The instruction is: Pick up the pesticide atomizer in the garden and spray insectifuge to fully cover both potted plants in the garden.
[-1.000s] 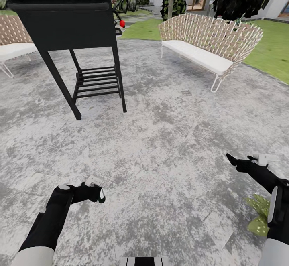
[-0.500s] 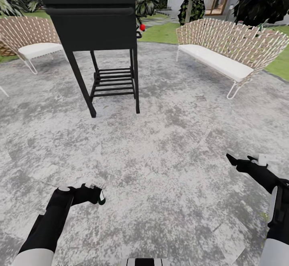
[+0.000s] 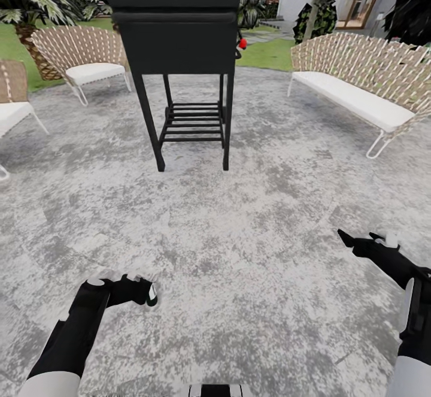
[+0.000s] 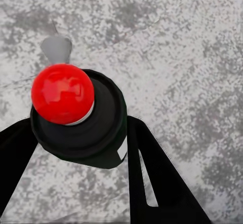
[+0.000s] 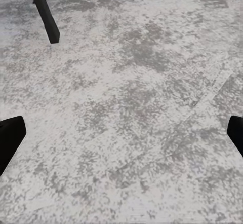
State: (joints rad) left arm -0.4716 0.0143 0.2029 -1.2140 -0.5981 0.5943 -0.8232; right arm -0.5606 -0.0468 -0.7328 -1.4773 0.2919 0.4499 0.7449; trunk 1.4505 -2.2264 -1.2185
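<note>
The black grill [image 3: 179, 32] at twelve o'clock is cut off by the top of the head view, so only its dark body, legs and slatted lower shelf show; a small red object [image 3: 242, 43] peeks from behind its right side, too small to identify. A woven bench [image 3: 365, 79] with a white cushion runs off at two o'clock, and woven chairs [image 3: 84, 61] sit at ten o'clock, one clipped by the frame edge. The left gripper [image 3: 143, 289] at seven o'clock is closed around the pesticide atomizer [image 4: 83, 122], a dark bottle with a red cap, mostly hidden by the fingers in the head view. The right gripper [image 3: 365, 238] at four o'clock is spread wide and holds nothing, above the grey mottled patio [image 3: 239, 217].
</note>
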